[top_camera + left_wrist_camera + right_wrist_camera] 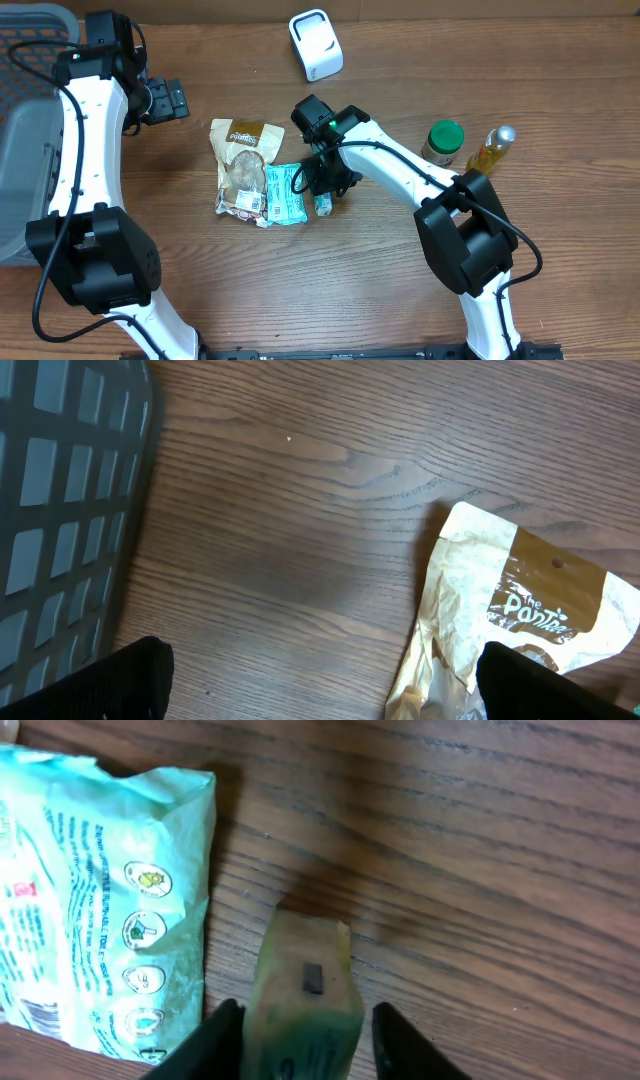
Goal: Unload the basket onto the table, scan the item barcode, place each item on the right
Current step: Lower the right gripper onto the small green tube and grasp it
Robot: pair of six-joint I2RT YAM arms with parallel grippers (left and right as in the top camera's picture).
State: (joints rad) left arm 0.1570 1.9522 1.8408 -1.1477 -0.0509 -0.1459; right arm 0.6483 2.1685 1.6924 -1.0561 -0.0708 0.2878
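Note:
A small green packet (305, 982) lies on the wooden table, just right of a teal snack pack (90, 890). My right gripper (305, 1020) reaches down over the green packet (324, 204), its two black fingers part open at the packet's sides. No barcode shows on the packet; only a small dark mark is on its top face. The white scanner (316, 44) stands at the back of the table. My left gripper (320, 685) is open and empty at the far left (172, 100), above bare wood beside a brown paper snack bag (520, 610).
The brown bag (240, 165) and teal pack (283, 193) lie side by side left of the right gripper (322, 185). A green-lidded jar (443, 140) and an oil bottle (490, 150) stand at the right. A grey basket (25, 150) fills the left edge.

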